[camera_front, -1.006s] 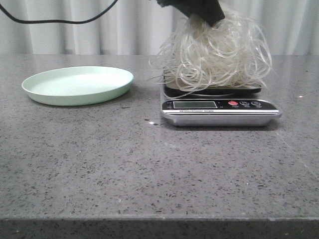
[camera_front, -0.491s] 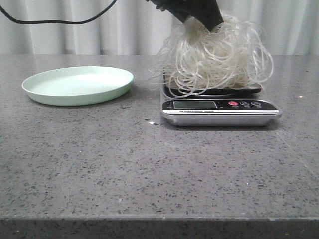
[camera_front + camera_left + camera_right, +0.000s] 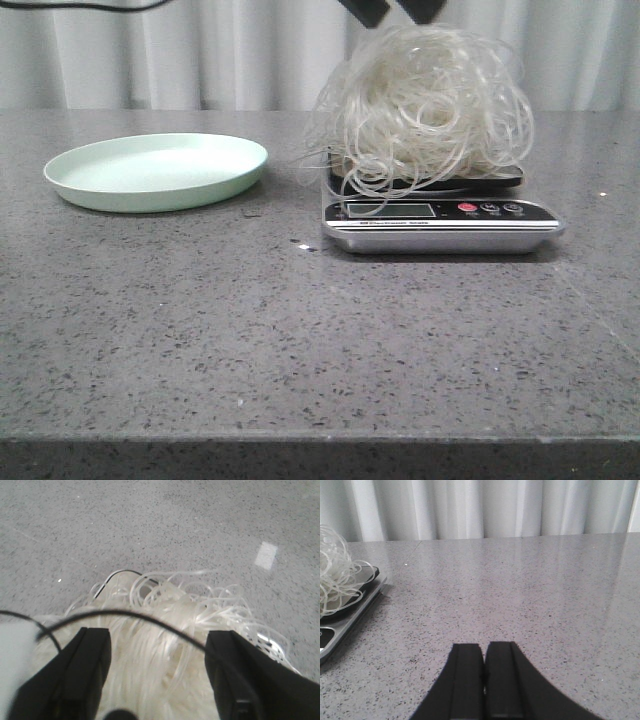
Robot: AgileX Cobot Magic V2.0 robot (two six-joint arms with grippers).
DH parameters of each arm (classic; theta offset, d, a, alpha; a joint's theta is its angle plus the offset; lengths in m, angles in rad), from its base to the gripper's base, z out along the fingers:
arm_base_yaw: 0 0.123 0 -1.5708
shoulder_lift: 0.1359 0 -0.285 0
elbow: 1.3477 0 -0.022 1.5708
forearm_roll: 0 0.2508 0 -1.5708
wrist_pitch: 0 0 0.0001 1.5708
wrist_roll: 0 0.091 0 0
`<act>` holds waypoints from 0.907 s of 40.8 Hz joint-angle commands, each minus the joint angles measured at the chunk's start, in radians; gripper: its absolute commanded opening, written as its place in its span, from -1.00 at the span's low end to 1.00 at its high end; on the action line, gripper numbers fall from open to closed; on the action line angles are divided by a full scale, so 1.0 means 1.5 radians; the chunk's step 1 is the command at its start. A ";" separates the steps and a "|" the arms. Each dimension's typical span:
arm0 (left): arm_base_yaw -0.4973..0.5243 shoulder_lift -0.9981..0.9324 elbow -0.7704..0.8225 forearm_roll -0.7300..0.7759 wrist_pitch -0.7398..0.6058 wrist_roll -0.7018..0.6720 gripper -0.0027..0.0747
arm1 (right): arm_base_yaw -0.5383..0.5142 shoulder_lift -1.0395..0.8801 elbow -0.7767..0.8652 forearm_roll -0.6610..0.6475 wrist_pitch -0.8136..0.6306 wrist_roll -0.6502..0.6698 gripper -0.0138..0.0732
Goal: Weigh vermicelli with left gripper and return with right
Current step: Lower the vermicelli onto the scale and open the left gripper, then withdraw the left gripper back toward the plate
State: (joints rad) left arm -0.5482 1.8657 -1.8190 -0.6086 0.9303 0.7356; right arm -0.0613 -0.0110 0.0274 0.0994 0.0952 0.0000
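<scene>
The vermicelli (image 3: 425, 105), a fluffy tangle of whitish looping strands, rests on the black platform of the silver kitchen scale (image 3: 440, 222). My left gripper (image 3: 398, 10) is open just above the pile, its two black fingertips at the top edge of the front view. In the left wrist view the gripper (image 3: 157, 645) has its fingers spread wide over the vermicelli (image 3: 165, 650), holding nothing. My right gripper (image 3: 484, 652) is shut and empty, low over the table to the right of the scale (image 3: 342, 615). The pale green plate (image 3: 155, 170) stands empty at the left.
The grey speckled tabletop (image 3: 300, 340) runs to a front edge near the bottom of the front view. White curtains (image 3: 250, 50) hang behind the table. A black cable (image 3: 125, 617) arcs across the left wrist view.
My left gripper has opened and risen off the vermicelli, which has settled on the scale platform. The plate and scale have not moved.
</scene>
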 commanded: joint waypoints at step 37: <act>0.336 -0.318 0.047 0.094 0.157 -0.130 -0.58 | 0.000 -0.010 -0.005 0.002 -0.052 -0.004 -0.33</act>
State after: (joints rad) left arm -0.0579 1.4656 -1.7695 -0.4785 1.2210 0.5567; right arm -0.0613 -0.0110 0.0274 0.0994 0.0952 0.0000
